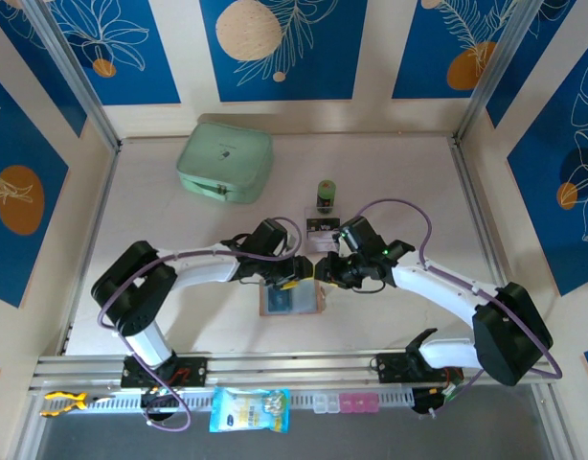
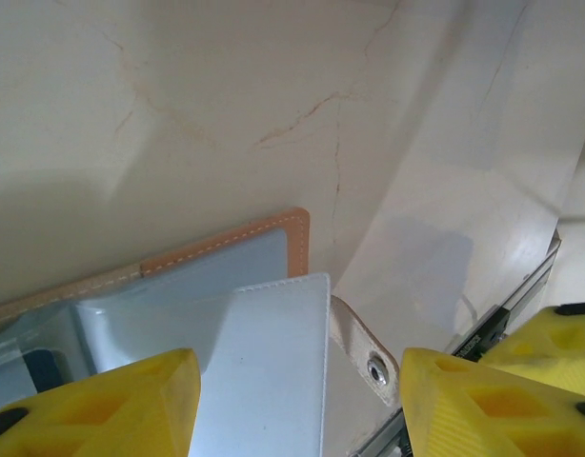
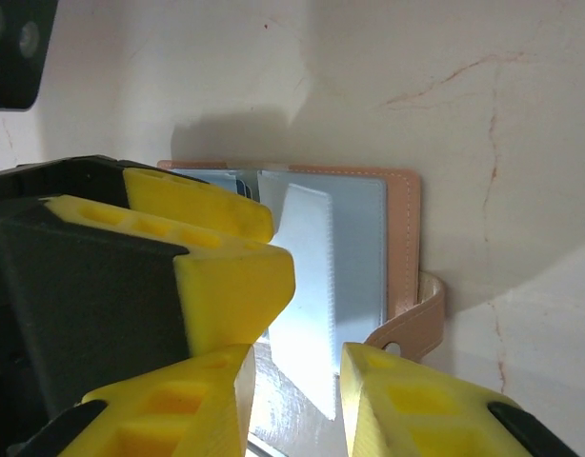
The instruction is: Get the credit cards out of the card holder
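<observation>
The card holder (image 1: 292, 300) lies open on the table, pinkish-brown rim around pale grey-blue panels. In the left wrist view one pale panel (image 2: 269, 362) stands raised and the side tab (image 2: 369, 357) curls off its right edge. A dark blue card edge (image 2: 37, 369) peeks from a pocket. My left gripper (image 2: 297, 405) is open, its yellow fingers either side of the raised panel. My right gripper (image 3: 297, 405) is open at the tab (image 3: 412, 328) side, the panel (image 3: 307, 305) showing between its fingers. A dark card (image 1: 323, 230) with pale print lies flat beyond the holder.
A green-and-black cylinder (image 1: 326, 195) stands just behind the loose card. A mint-green case (image 1: 225, 161) sits at the back left. Both grippers (image 1: 294, 278) (image 1: 327, 272) crowd together over the holder's far edge. A metal rail (image 1: 304, 369) runs along the near edge.
</observation>
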{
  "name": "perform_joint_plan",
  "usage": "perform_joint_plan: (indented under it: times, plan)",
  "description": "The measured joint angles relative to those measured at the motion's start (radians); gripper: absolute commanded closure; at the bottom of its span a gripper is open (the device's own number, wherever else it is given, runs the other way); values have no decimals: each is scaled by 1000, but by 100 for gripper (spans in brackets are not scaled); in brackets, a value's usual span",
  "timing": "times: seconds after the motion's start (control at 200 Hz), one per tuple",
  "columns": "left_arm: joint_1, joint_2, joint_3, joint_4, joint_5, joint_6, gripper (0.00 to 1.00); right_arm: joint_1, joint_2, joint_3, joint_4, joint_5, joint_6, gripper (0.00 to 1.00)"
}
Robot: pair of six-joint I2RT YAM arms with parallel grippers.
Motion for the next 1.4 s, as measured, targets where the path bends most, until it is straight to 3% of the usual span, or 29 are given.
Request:
perform_joint_plan:
  times: [0.31,0.65,1.06,1.4]
  plan:
    - [3,-6,-8,0,-4,0,46,10,0,-4,9,-1,6,69]
    - [50,-149,-121,-1,-62,0,49,75,103,27,85,-71,15,80]
    - [96,-309,-250,-58,-117,-9,70,139,289,82,139,-91,15,83]
    - [98,-338,-284,-95,-133,-7,78,138,374,82,143,-76,11,87]
